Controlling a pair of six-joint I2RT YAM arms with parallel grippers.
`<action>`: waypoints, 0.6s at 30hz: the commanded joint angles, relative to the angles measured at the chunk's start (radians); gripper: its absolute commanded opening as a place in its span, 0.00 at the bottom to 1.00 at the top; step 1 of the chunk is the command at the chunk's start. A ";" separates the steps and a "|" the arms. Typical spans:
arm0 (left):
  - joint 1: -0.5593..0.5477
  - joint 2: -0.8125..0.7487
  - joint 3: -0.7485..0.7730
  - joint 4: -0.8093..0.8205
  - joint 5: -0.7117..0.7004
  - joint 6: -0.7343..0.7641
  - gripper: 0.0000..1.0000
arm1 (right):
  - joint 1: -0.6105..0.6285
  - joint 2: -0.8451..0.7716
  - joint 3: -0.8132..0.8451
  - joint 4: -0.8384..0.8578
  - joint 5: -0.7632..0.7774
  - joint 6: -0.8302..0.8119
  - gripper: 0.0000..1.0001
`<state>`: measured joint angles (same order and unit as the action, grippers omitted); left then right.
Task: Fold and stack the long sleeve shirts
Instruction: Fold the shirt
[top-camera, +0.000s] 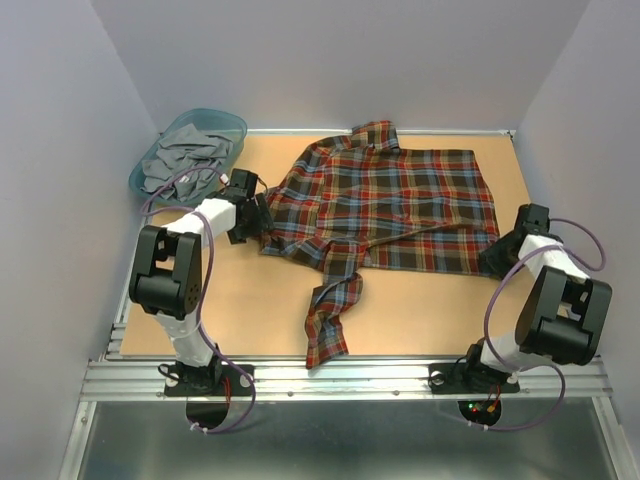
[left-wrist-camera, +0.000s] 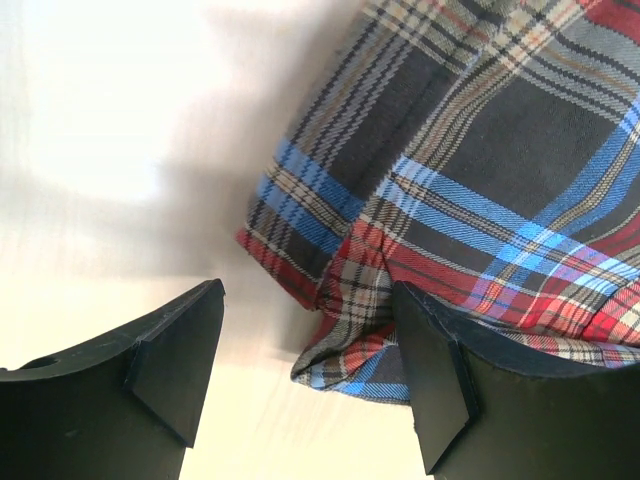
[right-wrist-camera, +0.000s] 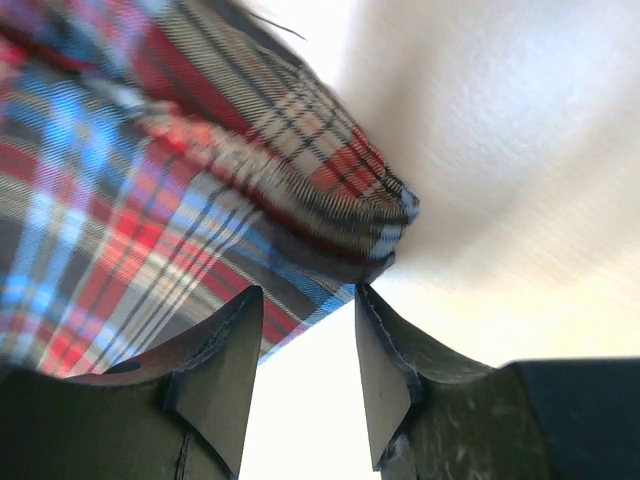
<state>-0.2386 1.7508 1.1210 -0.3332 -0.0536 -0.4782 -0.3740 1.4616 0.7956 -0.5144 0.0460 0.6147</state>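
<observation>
shirt (top-camera: 390, 205), edges at left hand (left-wrist-camera: 308, 300), right hand (right-wrist-camera: 308, 300)

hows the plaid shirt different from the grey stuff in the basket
The plaid shirt is red, navy and yellow checked; the grey clothing is plain. The shirt lies spread on the table; the grey clothing sits crumpled in the teal basket. Both are cloth.

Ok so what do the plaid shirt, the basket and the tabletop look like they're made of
Plaid shirt: soft woven cloth, probably flannel, matte; the wrist views show its weave threads, and it rumples. Basket: looks like teal plastic, with a smooth moulded rim. Tabletop: flat tan board, perhaps wood fibre or cork; matte, no grain visible.
</observation>
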 joint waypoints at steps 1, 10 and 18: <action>0.007 -0.100 -0.009 -0.006 0.003 0.010 0.79 | -0.009 -0.125 0.022 0.004 0.029 -0.050 0.48; 0.007 -0.070 -0.029 0.040 0.028 -0.036 0.69 | -0.009 -0.152 0.051 0.135 -0.288 -0.003 0.50; 0.007 -0.022 -0.090 0.066 0.037 -0.060 0.49 | -0.012 -0.089 -0.036 0.185 -0.212 0.052 0.50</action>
<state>-0.2337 1.7306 1.0729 -0.2733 -0.0185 -0.5194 -0.3752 1.3563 0.8013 -0.3893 -0.1986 0.6338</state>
